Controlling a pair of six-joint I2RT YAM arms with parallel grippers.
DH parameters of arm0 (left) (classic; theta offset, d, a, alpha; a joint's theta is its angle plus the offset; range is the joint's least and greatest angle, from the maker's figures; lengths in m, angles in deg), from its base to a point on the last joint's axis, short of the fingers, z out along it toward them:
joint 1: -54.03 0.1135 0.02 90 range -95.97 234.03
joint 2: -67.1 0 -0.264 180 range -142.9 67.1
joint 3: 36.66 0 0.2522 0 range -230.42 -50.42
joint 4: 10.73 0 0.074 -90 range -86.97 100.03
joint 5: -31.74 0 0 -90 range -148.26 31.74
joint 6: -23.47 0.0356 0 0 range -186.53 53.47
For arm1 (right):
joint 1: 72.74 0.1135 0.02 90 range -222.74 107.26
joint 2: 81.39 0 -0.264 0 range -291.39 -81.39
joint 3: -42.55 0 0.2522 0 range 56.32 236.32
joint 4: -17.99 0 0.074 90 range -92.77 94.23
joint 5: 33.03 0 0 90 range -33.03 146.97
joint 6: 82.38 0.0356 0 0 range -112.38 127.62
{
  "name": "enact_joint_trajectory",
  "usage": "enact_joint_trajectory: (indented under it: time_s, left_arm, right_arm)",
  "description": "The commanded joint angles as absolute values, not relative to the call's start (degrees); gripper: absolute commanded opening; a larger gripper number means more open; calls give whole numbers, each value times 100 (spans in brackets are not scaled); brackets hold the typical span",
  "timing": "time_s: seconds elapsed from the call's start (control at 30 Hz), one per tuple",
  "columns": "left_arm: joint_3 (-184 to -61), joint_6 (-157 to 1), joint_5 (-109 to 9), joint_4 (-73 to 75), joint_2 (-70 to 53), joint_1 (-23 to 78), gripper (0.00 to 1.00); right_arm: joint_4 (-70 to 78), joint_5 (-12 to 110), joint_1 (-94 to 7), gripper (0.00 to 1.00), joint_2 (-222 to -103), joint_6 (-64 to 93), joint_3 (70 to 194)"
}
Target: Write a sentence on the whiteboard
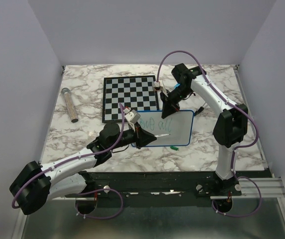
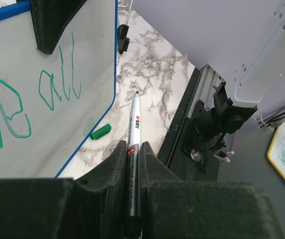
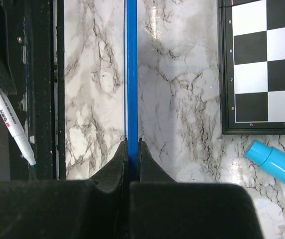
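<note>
The whiteboard (image 1: pixel 179 130) is held tilted over the middle of the table (image 1: pixel 77 134), just in front of the checkered board (image 1: pixel 131 97). Its far edge is pinched between the closed jaws of the right gripper (image 3: pixel 131 142). In the right wrist view the blue rim (image 3: pixel 131 74) is seen edge-on, running straight out from between the fingers.

The marker (image 2: pixel 135 124) is clamped by its barrel in the left gripper (image 2: pixel 132 145), whose jaws are drawn narrow around it. Its tip does not touch the board. A few green letters of the sentence (image 2: pixel 57 79) are seen on the white surface, and a green cap (image 2: pixel 100 132) lies on the table just beside the rim.

The board is judged to be thin, light and stiff, with a glossy face. It is likely to slide or pivot on the smooth table under pen pressure. The rim is therefore the sensible place to hold it, as is done here, though a pinch at a single point may let it swing. The marker is slim and smooth and could twist in the pads if pressed hard, so light strokes are advised.
</note>
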State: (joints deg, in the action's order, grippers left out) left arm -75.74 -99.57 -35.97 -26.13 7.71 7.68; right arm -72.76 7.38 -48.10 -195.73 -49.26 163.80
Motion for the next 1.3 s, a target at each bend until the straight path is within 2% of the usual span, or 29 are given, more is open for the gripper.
enact_joint_trajectory:
  time_s: [0.0, 0.6, 1.27]
  left_arm:
    - [-7494, -9905, -3857, -2922, 716, 674, 0]
    - [-7459, -9861, -4252, -3168, 479, 367, 0]
    - [-7503, -9747, -5193, -3388, 181, -99, 0]
  right_arm:
    - [-7513, 713, -4769, 0, -19705, -5021, 16319]
    - [-7469, 713, -4761, 0, -19688, -4968, 16319]
    - [-7399, 678, -4761, 0, -19644, -4880, 16310]
